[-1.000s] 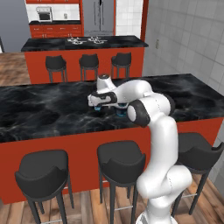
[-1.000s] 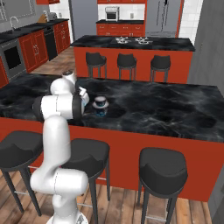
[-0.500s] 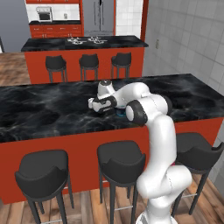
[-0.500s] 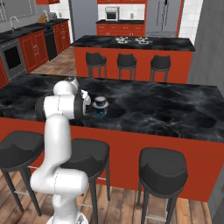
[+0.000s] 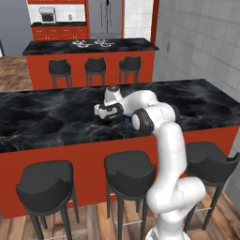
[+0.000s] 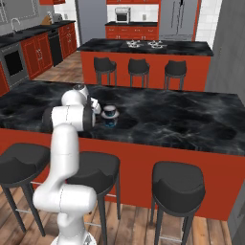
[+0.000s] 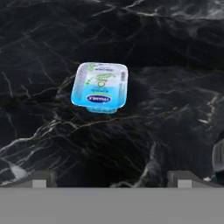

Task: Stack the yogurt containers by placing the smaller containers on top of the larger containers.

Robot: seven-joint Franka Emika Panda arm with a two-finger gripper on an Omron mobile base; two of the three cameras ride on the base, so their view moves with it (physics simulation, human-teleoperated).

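Step in hand, as judged: reach for the light-blue cup (image 7: 100, 87) so it could go on top of the wide tub (image 6: 109, 115). To do it well: centre the jaws over the cup first, line them up w/ its two shorter sides, drop straight down, close low on the body, not on the foil top, which looked thin and likely to dent. Cup looked light and small, so a soft squeeze should do; a skewed approach could nudge it across the slick marble counter (image 7: 175, 57).

Gripper (image 7: 112, 177) was spread wide, nothing between the fingertips (image 7: 41, 177); the tips sat at the bottom of the hand view, far apart, gap bare. In the left base view the gripper (image 5: 107, 112) hung low over the counter (image 5: 42, 117), hand tipped down toward the surface.

Cup vs gripper: cup lay ahead of the tips, up the hand view, a bit off to one side of the midline, clearly apart from both tips, not touching. It sat flat on the counter, label up, casting a small shadow.

Relative to the cup, a pale curved edge showed at the hand view's right border, beside one fingertip; prob. the tub's lid but couldn't tell for sure. In the right base view the tub stood on the counter (image 6: 182, 112) just beside the hand, lid still bare. Stacking not yet done.
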